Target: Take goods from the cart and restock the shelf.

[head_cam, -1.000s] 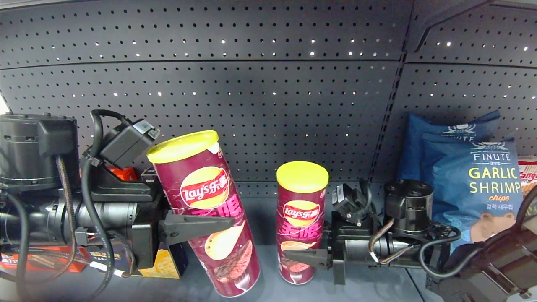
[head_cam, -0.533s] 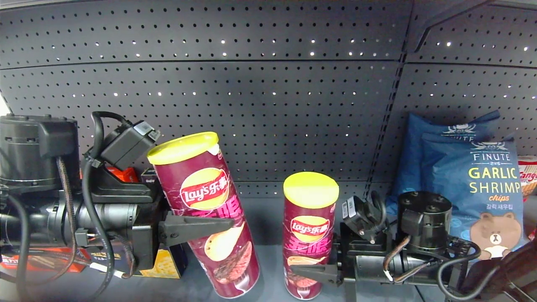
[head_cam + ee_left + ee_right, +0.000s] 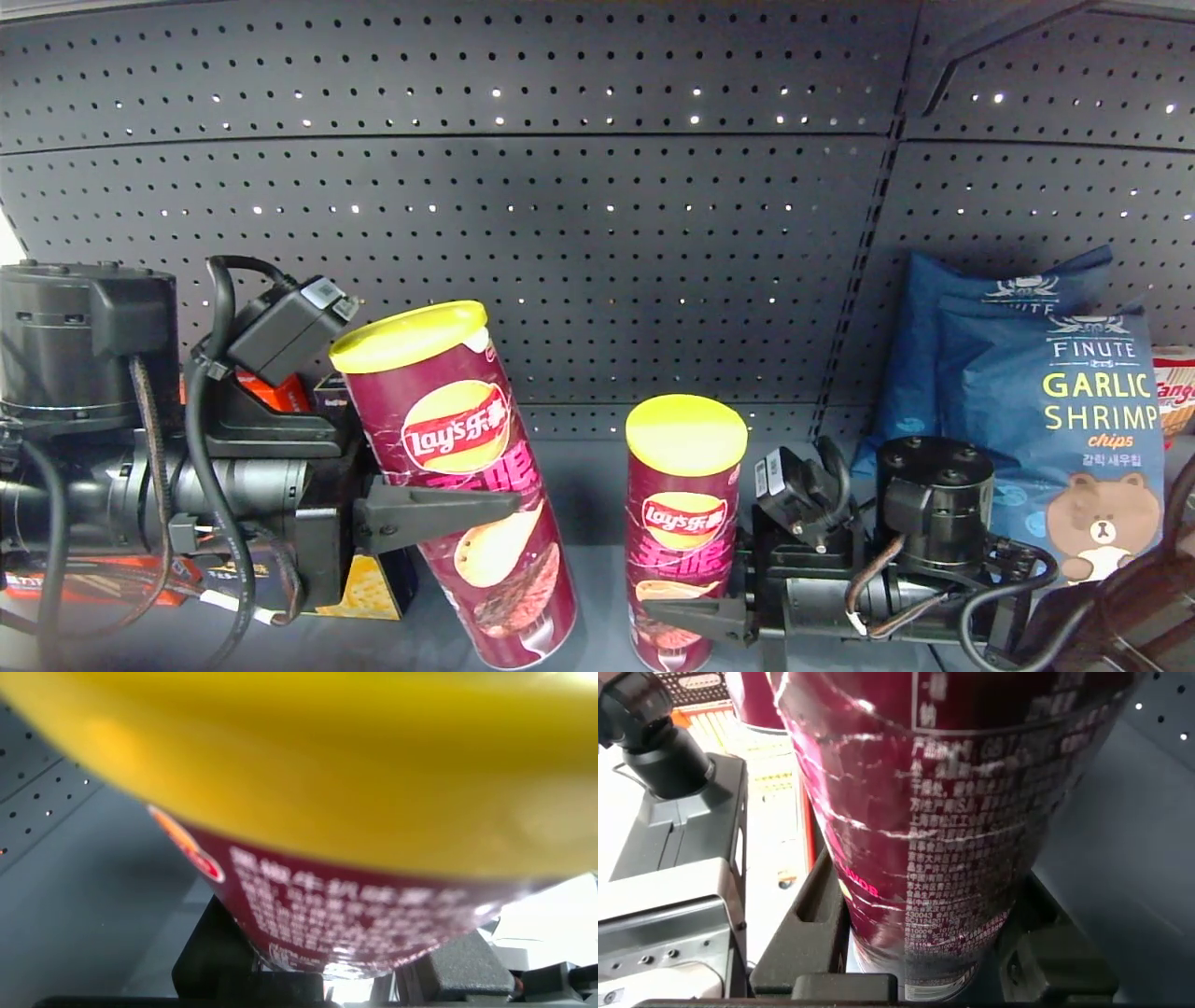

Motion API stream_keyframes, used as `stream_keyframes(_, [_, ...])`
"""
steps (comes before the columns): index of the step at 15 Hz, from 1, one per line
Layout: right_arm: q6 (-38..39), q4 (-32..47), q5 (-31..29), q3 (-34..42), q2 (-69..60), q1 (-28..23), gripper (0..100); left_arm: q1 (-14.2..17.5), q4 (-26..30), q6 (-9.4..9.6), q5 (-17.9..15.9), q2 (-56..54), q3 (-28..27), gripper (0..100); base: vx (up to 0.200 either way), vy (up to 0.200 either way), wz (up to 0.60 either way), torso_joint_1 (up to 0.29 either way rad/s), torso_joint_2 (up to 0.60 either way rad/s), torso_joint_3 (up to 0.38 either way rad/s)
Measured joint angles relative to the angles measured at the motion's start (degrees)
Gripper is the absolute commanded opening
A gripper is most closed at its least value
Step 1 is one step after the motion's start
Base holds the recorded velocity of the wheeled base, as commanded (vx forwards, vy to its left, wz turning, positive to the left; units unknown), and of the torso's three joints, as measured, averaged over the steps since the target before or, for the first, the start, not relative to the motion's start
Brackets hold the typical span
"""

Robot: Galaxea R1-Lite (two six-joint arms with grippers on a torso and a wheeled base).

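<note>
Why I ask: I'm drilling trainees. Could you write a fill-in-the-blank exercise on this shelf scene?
1. The left can, in the left pincer, is ____, not upright.
2. The right can, in the right pincer, has a ____ lid.
3. The bags beside it are ____.

Missing words: tilted; yellow; blue.

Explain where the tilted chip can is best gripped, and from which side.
Grip the tilted chip can across its round body near mid-height, coming from the robot's left, much as the left gripper holds it now. The tall tube gives two opposing sides there. The lid might pop off, and the second can stands close on its right.
</note>
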Motion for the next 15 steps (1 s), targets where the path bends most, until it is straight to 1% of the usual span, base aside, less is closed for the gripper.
stream_keyframes(3, [0.02,-0.55,0.02,-0.22,1.02,0.00,0,0.00,0.00,0.02,-0.02,0.00,0.04,0,0.000,0.000,0.00,0.000,0.00,0.000])
stream_keyframes(4, [0.00,-0.93,0.02,-0.24,1.38,-0.05,100,0.00,0.00,0.04,0.00,0.00,0.04,0,0.000,0.000,0.00,0.000,0.00,0.000])
stream_keyframes(12, [-0.13,-1.58,-0.04,1.44,1.01,-0.35,100,0.00,-0.11,0.06,-0.07,-0.02,0.67,0,0.000,0.000,0.00,0.000,0.00,0.000])
stream_keyframes(15, [-0.29,-1.67,0.07,3.69,-1.33,-2.10,100,0.00,-0.06,0.09,-0.07,-0.40,1.66,0,0.000,0.000,0.00,0.000,0.00,0.000])
